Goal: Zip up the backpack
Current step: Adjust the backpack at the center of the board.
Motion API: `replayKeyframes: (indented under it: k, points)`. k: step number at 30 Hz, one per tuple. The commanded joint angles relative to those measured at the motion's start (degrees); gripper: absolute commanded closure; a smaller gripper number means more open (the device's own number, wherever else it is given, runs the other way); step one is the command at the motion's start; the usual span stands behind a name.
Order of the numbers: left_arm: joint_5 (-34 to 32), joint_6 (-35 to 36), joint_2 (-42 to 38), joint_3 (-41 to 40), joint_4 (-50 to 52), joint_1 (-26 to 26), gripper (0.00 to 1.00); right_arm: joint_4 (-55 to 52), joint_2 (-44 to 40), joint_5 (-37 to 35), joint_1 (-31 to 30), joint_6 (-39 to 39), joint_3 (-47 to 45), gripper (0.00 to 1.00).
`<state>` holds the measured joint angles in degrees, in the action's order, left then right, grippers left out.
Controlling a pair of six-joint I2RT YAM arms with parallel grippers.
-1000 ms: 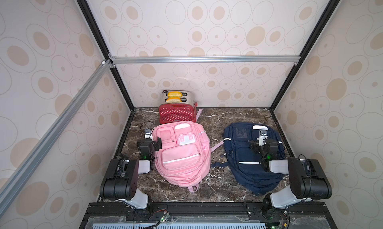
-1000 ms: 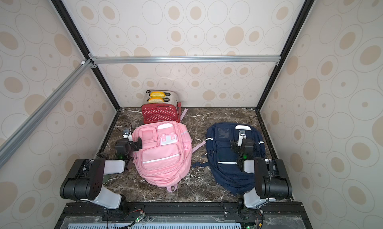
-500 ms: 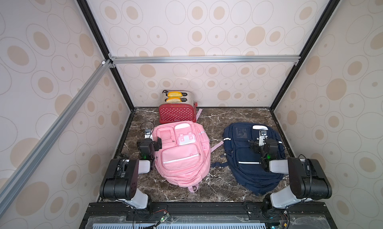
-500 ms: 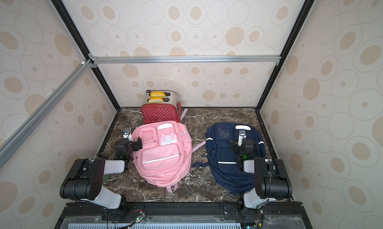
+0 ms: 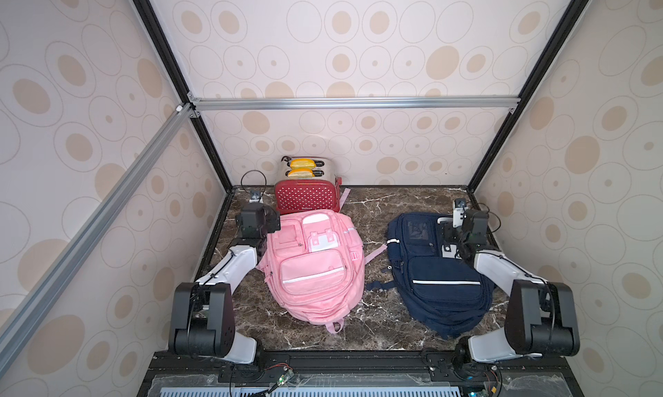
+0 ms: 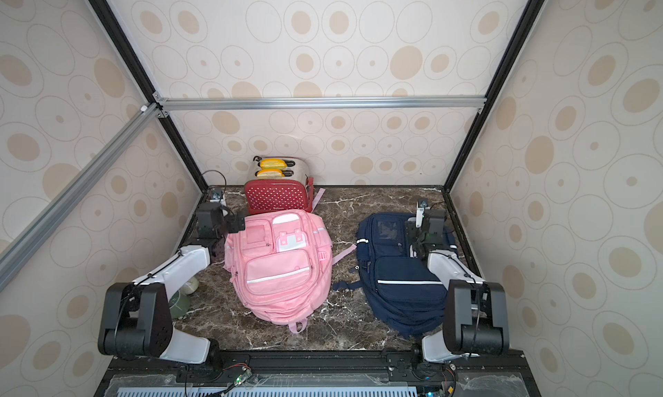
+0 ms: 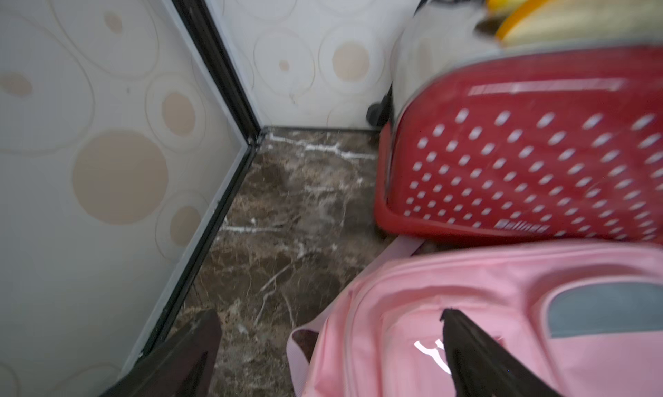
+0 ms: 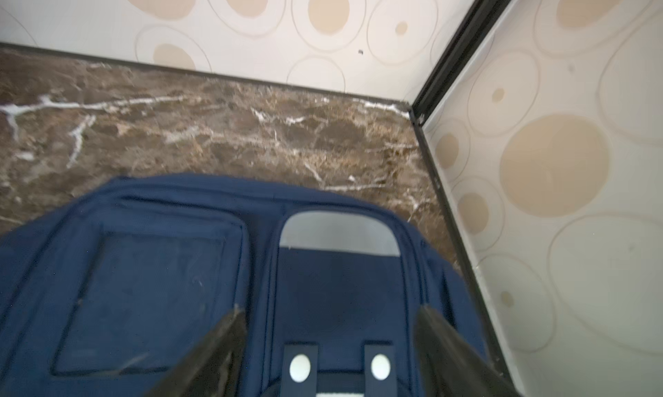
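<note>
Two backpacks lie flat on the marble table. A pink backpack [image 5: 312,269] [image 6: 280,269] is on the left and a navy backpack [image 5: 430,280] [image 6: 398,280] on the right. My left gripper [image 5: 260,217] [image 7: 328,327] hovers open at the pink backpack's [image 7: 502,305] top left corner, one finger over the fabric and one over bare table. My right gripper [image 5: 454,232] [image 8: 330,316] hangs open above the navy backpack's [image 8: 161,287] upper right pocket with its two white snaps, holding nothing. No zipper pull shows clearly in these blurred wrist views.
A red polka-dot toaster [image 5: 306,197] [image 7: 520,162] with yellow slices stands against the back wall, touching the pink backpack's top. A green round object [image 6: 181,302] sits by the left arm's base. Patterned walls [image 5: 574,162] enclose the table [image 5: 373,212] on three sides.
Both arms have lifted and reached toward the back wall, the left along the pink backpack's edge, the right over the navy backpack. Both wrist views are blurred by motion.
</note>
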<state>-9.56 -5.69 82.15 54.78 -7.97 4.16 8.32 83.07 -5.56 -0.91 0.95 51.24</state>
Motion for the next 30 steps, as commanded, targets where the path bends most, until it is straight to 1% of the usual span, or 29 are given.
replayKeyframes:
  k: [1,3,6,9,11,15,18,20,24,26,30]
  points:
    - [7.9,-6.2,-2.9,4.0,11.2,5.6,0.01,-20.9,-0.5,4.8,-0.2,-1.6,7.3,0.19]
    - [14.5,-10.3,-1.6,6.2,9.6,8.8,0.02,-25.9,0.7,6.0,-0.1,-4.3,11.3,0.17]
    - [21.9,-13.3,3.6,11.6,11.1,12.8,0.04,-36.3,4.1,9.7,0.1,-3.6,17.7,0.16]
    - [29.4,-15.9,10.3,15.8,11.3,15.3,0.09,-46.9,8.5,8.8,0.2,-5.0,22.9,0.19]
    - [33.0,-16.5,14.5,18.6,11.9,17.1,0.11,-49.4,9.2,10.6,0.6,-5.6,22.6,0.21]
    - [38.3,-16.3,23.2,25.4,15.3,20.8,0.13,-48.0,7.8,13.4,0.9,-7.3,19.3,0.21]
    - [40.2,-16.6,28.3,30.3,19.0,22.6,0.14,-50.1,9.2,14.1,0.9,-7.7,20.4,0.2]
    - [41.6,-17.6,31.0,33.0,20.1,23.6,0.14,-53.8,11.6,14.3,0.9,-7.7,22.9,0.2]
    - [42.1,-18.9,35.3,37.0,22.2,25.9,0.15,-58.9,14.8,16.2,0.9,-6.6,25.7,0.25]
    - [40.7,-19.2,37.7,39.9,25.7,27.3,0.15,-59.5,14.7,14.3,0.9,-6.5,25.2,0.25]
    - [40.7,-22.6,41.2,42.6,27.4,29.4,0.17,-58.9,13.7,11.8,0.9,-5.7,23.1,0.24]
